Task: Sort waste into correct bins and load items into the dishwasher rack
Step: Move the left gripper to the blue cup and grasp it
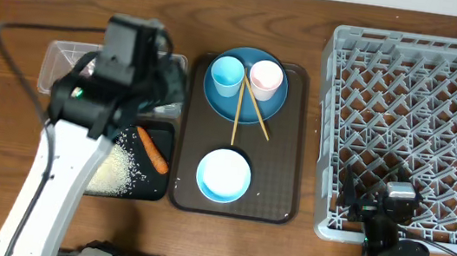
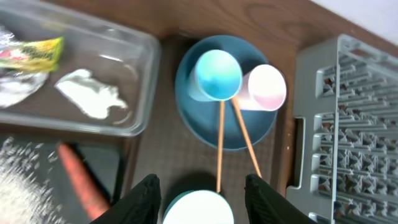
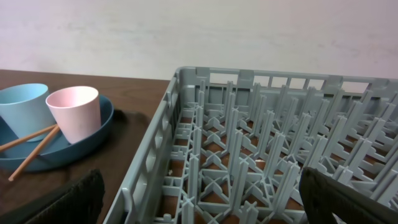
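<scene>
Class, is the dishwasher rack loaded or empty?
Empty: the dishwasher rack shows only bare pegs; the light-blue cup and pink cup stand on the blue plate.

My table (image 1: 16, 6) is brown wood, and four things rest directly on it. On my left the clear plastic tub (image 1: 63, 55) sits farther back, with the black tray (image 1: 151, 187) just in front of it. The dark-brown serving tray (image 1: 282, 152) lies in the middle, and the grey dishwasher rack (image 1: 421, 125) is on my right.

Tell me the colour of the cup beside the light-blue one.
Pink cup; clearest in the right wrist view.
</scene>
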`<state>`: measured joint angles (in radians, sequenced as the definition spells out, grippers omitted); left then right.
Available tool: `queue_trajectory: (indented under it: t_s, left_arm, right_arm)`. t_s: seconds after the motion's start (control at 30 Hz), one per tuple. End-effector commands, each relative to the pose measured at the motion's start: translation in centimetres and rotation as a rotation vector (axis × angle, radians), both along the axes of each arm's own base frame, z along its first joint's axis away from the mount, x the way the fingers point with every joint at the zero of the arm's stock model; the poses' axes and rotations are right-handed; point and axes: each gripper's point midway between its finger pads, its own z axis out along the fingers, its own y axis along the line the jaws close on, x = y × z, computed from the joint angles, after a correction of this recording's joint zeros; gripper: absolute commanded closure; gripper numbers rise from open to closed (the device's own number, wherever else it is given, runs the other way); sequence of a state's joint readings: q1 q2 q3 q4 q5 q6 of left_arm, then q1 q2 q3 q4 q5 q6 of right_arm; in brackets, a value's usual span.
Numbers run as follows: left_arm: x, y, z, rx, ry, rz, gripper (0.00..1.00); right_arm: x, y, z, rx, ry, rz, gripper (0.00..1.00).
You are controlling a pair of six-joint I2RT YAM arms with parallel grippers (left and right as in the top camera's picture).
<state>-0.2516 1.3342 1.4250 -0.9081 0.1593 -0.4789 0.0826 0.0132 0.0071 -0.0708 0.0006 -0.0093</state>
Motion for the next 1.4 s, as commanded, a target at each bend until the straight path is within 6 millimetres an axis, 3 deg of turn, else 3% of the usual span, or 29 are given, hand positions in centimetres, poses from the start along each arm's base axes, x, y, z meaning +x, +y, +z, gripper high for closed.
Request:
queue_trajectory:
  t_s: [0.0, 0.27, 0.43, 0.63, 0.87, 1.03, 1.17, 1.37]
  left_arm:
    - [1.1, -2.6, -1.6, 0.019, 0.025, -0.096, 0.54]
    - [1.0, -9.3, -6.9, 0.074, 0.129, -0.258, 0.54]
    - [0.8, -10.9, -10.2, 0.161, 0.18, -0.289, 0.53]
    - [-1.1, -11.0, -11.7, 0.2, 0.263, -0.318, 0.54]
    - [-2.8, -8.6, -12.3, 0.29, 0.346, -0.294, 0.54]
    - [-3.4, -8.0, -11.1, 0.294, 0.332, -0.298, 0.53]
    - [-3.1, -6.7, -7.9, 0.251, 0.248, -0.259, 0.53]
    - [-4.4, -1.9, -2.9, 0.198, 0.154, -0.143, 0.46]
  right_arm:
    - [0.0, -0.5, -0.2, -0.011, 0.005, -0.02, 0.01]
    - [0.0, -0.5, -0.2, -0.011, 0.005, -0.02, 0.01]
    - [0.0, -0.5, -0.2, -0.011, 0.005, -0.02, 0.01]
    - [0.0, -0.5, -0.2, -0.011, 0.005, -0.02, 0.01]
    - [0.0, -0.5, -0.2, -0.011, 0.005, -0.02, 0.01]
    - [0.0, -0.5, -0.2, -0.011, 0.005, -0.02, 0.01]
    - [0.0, -0.5, -0.2, -0.011, 0.005, -0.02, 0.01]
    - [0.0, -0.5, -0.1, -0.01, 0.004, -0.019, 0.01]
